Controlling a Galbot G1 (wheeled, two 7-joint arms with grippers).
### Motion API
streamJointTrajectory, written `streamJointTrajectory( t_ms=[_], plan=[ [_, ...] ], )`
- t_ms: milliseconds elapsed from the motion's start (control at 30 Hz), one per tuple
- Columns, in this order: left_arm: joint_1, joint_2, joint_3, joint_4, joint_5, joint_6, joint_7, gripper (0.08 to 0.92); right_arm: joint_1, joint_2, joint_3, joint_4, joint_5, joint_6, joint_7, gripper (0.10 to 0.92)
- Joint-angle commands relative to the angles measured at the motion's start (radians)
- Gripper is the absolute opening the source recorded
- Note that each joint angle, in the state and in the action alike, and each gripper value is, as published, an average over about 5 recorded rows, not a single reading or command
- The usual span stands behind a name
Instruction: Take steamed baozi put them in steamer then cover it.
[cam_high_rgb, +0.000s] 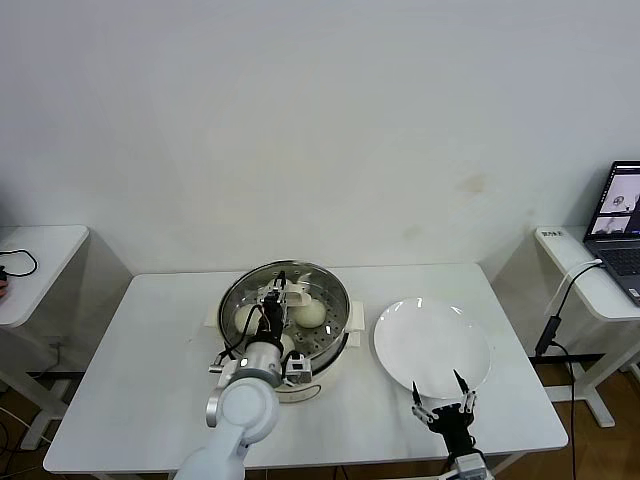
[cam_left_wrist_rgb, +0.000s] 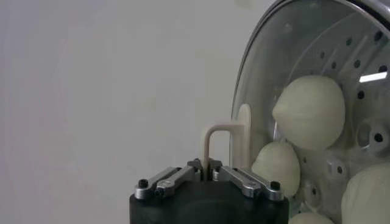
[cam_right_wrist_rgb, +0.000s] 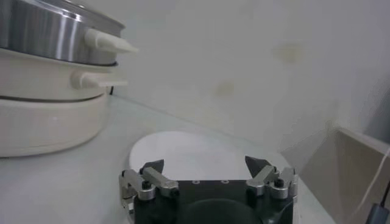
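The left claw (cam_left_wrist_rgb: 207, 172) pinches narrowly the cream handle of the round clear glass cover (cam_high_rgb: 300, 288) atop the shiny steel steamer (cam_high_rgb: 335, 335), over off-white baozi buns (cam_left_wrist_rgb: 309, 112). The right claw (cam_high_rgb: 443, 393) gapes wide near the white plate (cam_high_rgb: 400, 350).

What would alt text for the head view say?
The left gripper is at the handle of the glass cover, which sits on the steamer with baozi visible inside. The right gripper is open by the empty white plate, on the white table.
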Motion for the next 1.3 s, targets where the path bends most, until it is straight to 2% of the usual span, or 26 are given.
streamJointTrajectory(
  t_ms=[33, 367, 567, 667, 800, 900, 1100, 1167, 1300],
  plan=[
    [0.025, 0.007, -0.004, -0.04, 0.003, -0.012, -0.008, 0.291, -0.001, 0.0, -0.002, 0.005, -0.002, -0.001, -0.001, 0.823],
    [0.142, 0.071, -0.016, -0.193, -0.017, -0.036, -0.04, 0.586, -0.013, 0.001, -0.003, 0.013, -0.009, 0.0, -0.001, 0.823],
    [0.253, 0.108, -0.047, -0.313, -0.056, -0.083, -0.092, 0.755, -0.022, -0.004, 0.0, 0.017, -0.008, 0.001, -0.001, 0.823],
    [0.339, 0.124, -0.066, -0.377, -0.088, -0.124, -0.136, 0.808, -0.027, -0.011, 0.0, 0.02, -0.006, 0.002, -0.001, 0.823],
    [0.466, 0.126, -0.113, -0.451, -0.19, -0.182, -0.222, 0.822, -0.035, -0.023, 0.001, 0.025, 0.003, 0.003, -0.002, 0.823],
    [0.548, 0.113, -0.172, -0.464, -0.429, -0.223, -0.321, 0.823, -0.041, -0.036, 0.003, 0.031, 0.017, 0.004, -0.003, 0.823],
    [0.73, 0.079, -0.303, -0.433, -1.368, -0.408, -0.51, 0.823, -0.065, -0.083, 0.008, 0.059, 0.059, 0.008, -0.004, 0.823],
    [0.771, 0.057, -0.357, -0.426, -1.517, -0.465, -0.541, 0.823, -0.074, -0.094, 0.014, 0.077, 0.066, 0.008, -0.006, 0.823],
    [0.836, 0.041, -0.455, -0.404, -1.63, -0.543, -0.567, 0.823, -0.088, -0.107, 0.025, 0.104, 0.078, 0.009, -0.012, 0.823]
  ],
)
